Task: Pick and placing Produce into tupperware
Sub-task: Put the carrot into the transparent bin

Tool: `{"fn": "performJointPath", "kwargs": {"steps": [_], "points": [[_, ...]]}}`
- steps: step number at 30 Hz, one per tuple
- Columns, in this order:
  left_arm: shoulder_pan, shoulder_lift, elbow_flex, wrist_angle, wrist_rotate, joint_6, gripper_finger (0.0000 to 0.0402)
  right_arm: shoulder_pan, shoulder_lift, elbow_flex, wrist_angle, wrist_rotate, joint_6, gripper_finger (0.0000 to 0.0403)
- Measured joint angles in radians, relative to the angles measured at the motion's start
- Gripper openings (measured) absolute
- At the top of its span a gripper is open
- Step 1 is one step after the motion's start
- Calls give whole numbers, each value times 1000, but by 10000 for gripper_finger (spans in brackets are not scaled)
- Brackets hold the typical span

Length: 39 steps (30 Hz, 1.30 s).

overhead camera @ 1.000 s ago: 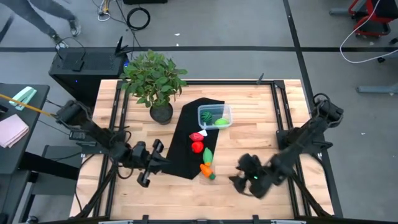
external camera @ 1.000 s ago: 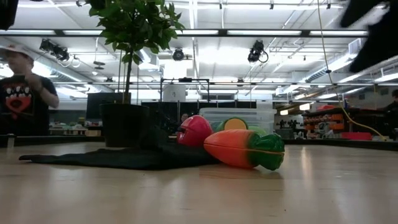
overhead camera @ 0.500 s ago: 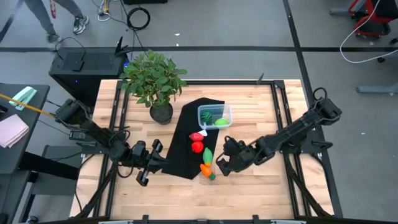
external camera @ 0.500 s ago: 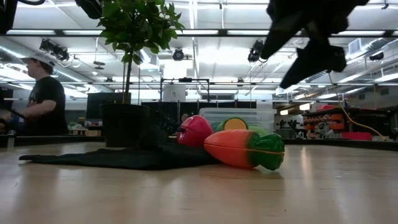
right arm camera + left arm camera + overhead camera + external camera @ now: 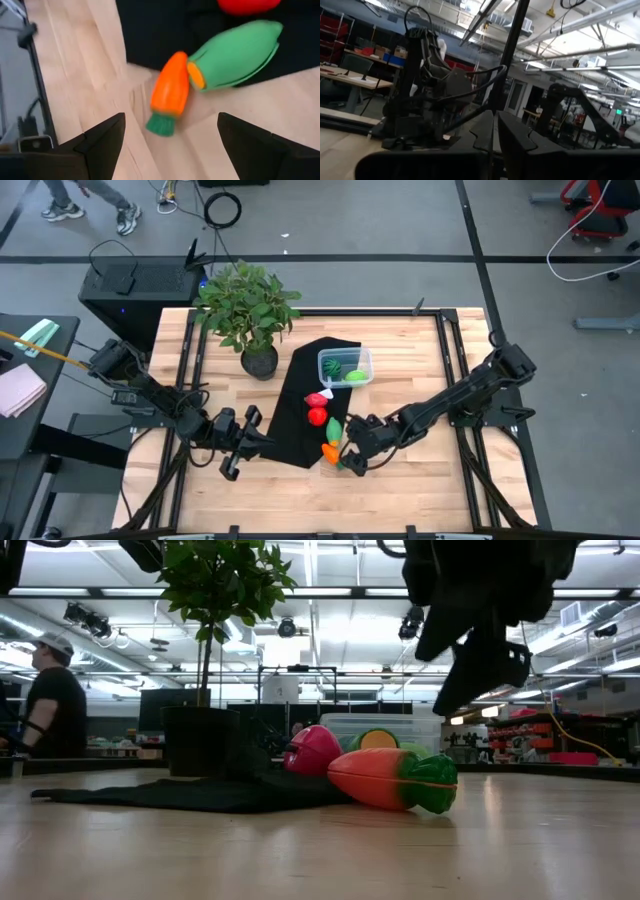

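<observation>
Workshop floor and benches lie beyond the wooden surface [image 5: 400, 350], where a black cloth [image 5: 300, 415] and a potted plant [image 5: 248, 310] sit near the middle. Stretched low across from its own side, the right claw [image 5: 352, 452] hangs with fingers spread wide and empty, just beside the orange carrot [image 5: 170, 91]. In the right wrist view the carrot lies straight ahead between the two dark fingers [image 5: 102, 137], its long axis running away from the claw, green tuft nearest and orange tip touching the green oblong piece [image 5: 235, 52] on the cloth's edge. Two red pieces [image 5: 317, 408] rest beyond these, and farther still the tupperware [image 5: 345, 367] already holds the striped ball and the lime-green piece. The right arm is clearly nearer; a short descent would likely straddle the carrot. Off to the cloth's far side, the left claw [image 5: 245, 442] waits, fingers together.
</observation>
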State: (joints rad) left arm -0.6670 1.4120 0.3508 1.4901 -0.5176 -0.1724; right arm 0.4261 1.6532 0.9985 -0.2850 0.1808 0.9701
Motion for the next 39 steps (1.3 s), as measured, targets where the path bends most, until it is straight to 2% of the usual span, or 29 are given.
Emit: {"fn": "performJointPath", "kwargs": {"steps": [9, 12, 17, 23, 30, 39], "points": [[0, 1, 0, -24, 0, -7, 35, 40, 33, 0, -5, 33, -207, 334], [0, 1, 0, -23, 0, -8, 38, 46, 32, 0, -5, 39, -219, 332], [0, 1, 0, -23, 0, -8, 35, 49, 53, 20, -3, 39, -204, 327], [0, 1, 0, -23, -1, -18, 26, 49, 150, 110, -9, 62, -183, 319], [0, 1, 0, -28, -1, -29, 30, 39, 257, 246, -212, 108, -63, 308], [0, 1, 0, -30, -1, -27, 31, 34, 336, 336, -310, 110, 73, 299]]}}
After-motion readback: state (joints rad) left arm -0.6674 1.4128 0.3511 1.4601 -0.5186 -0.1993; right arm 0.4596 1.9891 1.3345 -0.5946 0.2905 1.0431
